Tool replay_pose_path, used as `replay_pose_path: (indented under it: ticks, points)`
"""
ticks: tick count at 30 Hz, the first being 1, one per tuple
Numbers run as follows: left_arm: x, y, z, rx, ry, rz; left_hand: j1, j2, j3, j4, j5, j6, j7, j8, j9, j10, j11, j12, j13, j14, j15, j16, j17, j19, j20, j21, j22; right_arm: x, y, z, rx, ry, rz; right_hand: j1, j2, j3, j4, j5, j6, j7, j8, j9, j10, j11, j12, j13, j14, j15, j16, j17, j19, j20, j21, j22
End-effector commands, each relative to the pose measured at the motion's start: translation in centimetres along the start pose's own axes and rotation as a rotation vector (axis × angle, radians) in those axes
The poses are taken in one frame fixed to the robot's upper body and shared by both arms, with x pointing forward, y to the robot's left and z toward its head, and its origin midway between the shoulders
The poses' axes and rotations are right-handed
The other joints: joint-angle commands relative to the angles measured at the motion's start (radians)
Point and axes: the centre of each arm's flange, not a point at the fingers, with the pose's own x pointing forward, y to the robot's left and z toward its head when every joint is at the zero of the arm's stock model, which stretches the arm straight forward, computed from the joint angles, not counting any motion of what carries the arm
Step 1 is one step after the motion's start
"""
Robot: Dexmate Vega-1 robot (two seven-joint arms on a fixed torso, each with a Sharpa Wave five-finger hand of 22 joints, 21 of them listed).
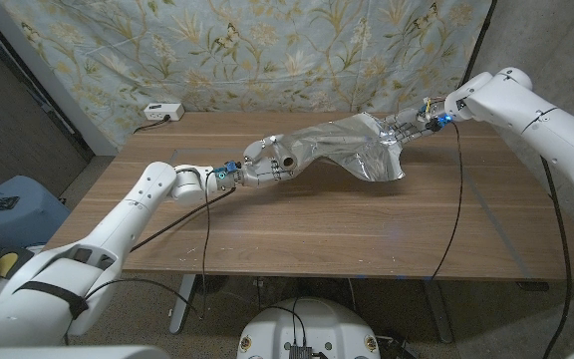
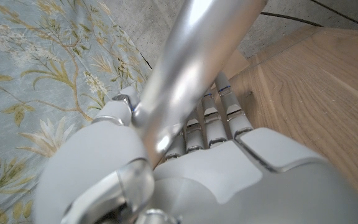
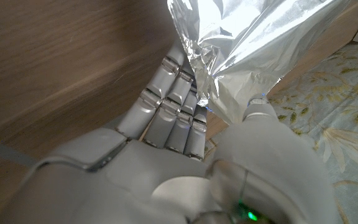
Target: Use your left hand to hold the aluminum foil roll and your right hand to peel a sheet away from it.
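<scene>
Where the head camera looks down: smooth shiny cylindrical aluminium foil roll [image 1: 289, 158] gripped in white left hand [image 1: 264, 166] over brown wood-grain bench [image 1: 297, 224]; wrinkled silver foil sheet [image 1: 362, 150] stretched from roll to white right hand [image 1: 407, 127], hanging in crumpled folds.

Left wrist camera: fingers [image 2: 207, 121] curled round the glossy tube [image 2: 191, 68], thumb pressed against it.

Right wrist camera: fingers [image 3: 176, 102] and thumb pinching the creased, mirror-bright sheet [image 3: 253, 50].

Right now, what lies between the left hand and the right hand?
In the head view, the pulled-out foil sheet spans from the foil roll held by the left hand to the right hand, crumpled, over the table.
</scene>
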Motion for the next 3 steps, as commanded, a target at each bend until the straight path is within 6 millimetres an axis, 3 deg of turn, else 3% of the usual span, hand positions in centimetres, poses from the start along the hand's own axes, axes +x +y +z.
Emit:
replay_pose_path:
  ticks: [1, 3]
  points:
    - [0.23, -0.1, 0.2, 0.012, 0.002, -0.005, 0.011, 0.002, 0.0, -0.001, -0.003, 0.009, 0.003, -0.001, 0.002, 0.007, 0.0, 0.009, -0.001, 0.002, -0.003, 0.006, 0.002, 0.006, 0.003, -0.001, 0.004, -0.26, -0.23, 0.02, 0.0, 0.0, 0.002, -0.006, 0.001, 0.0, 0.0, 0.01, -0.008, 0.002, 0.01, 0.0, 0.001, 0.003, -0.001, 0.002, 0.002, -0.03, 0.003, 0.006, 0.0, 0.001, -0.003, 0.002]
    - [0.31, -0.09, 0.18, 0.012, 0.001, -0.007, 0.012, 0.002, 0.0, -0.001, -0.003, 0.009, 0.003, -0.001, 0.002, 0.006, 0.001, 0.008, -0.001, 0.001, -0.003, 0.006, 0.002, 0.006, 0.003, -0.002, 0.004, -0.3, -0.29, 0.0, 0.0, 0.002, 0.003, -0.005, 0.002, -0.001, 0.0, 0.012, -0.009, 0.002, 0.01, -0.001, 0.001, 0.002, -0.001, 0.002, 0.001, -0.031, 0.003, 0.006, 0.0, 0.001, -0.004, 0.002]
